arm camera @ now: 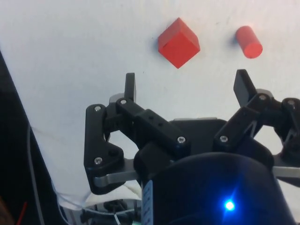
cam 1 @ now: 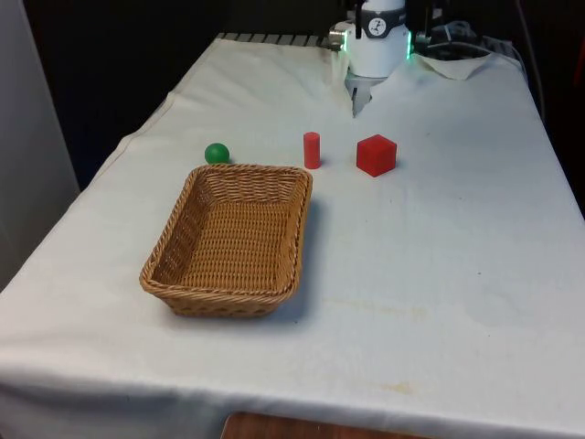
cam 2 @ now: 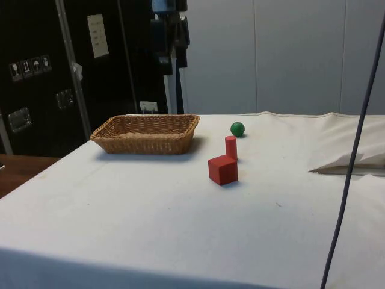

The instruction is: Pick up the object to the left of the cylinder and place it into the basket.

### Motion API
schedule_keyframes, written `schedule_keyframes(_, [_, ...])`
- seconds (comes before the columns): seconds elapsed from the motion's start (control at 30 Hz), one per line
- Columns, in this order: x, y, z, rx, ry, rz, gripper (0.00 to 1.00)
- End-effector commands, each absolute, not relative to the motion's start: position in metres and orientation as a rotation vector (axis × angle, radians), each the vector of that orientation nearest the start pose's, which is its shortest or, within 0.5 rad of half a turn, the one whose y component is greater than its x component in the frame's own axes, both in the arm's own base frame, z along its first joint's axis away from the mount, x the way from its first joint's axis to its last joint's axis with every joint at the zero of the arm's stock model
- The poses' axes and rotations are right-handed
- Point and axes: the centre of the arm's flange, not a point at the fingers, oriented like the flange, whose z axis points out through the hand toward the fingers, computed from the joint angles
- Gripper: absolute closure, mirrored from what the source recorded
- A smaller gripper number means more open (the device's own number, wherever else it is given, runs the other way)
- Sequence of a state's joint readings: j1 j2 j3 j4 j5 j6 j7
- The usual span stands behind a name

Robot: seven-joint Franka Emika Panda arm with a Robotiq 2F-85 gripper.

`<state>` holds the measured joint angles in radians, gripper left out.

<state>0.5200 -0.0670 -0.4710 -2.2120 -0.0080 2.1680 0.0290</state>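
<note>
we're moving high over the counter (cam 1: 439, 274) at the robot's end, gripper (arm camera: 185, 86) with jaws spread wide and nothing between them. target is the green ball (cam 1: 217, 153), on the front view's left of the red cylinder (cam 1: 312, 150), just beside the basket (cam 1: 183, 291) at its far rim. red cube (cam 1: 376, 155) sits on the cylinder's other side, not ours. ball lies beyond the cylinder from the jaws, so we judge the next move as a reach past cube and cylinder, then down. round, so no axis to align.
</note>
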Motion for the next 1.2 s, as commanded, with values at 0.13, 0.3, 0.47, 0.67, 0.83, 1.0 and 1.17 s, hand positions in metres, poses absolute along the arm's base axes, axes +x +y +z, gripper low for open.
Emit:
schedule_keyframes(0.13, [0.505, 0.026, 0.397, -3.11, -0.043, -0.065, 0.0])
schedule_keyframes(0.3, [0.494, 0.028, 0.387, -3.104, -0.05, -0.081, 0.0])
schedule_keyframes(0.47, [0.481, 0.029, 0.375, -3.104, -0.056, -0.1, 0.0])
schedule_keyframes(0.67, [0.468, 0.029, 0.359, -3.109, -0.069, -0.118, 0.0])
schedule_keyframes(0.83, [0.455, 0.029, 0.342, -3.109, -0.075, -0.129, 0.0])
schedule_keyframes(1.0, [0.448, 0.031, 0.33, -3.112, -0.072, -0.138, 0.0])
schedule_keyframes(1.17, [0.44, 0.033, 0.319, -3.104, -0.061, -0.127, 0.0])
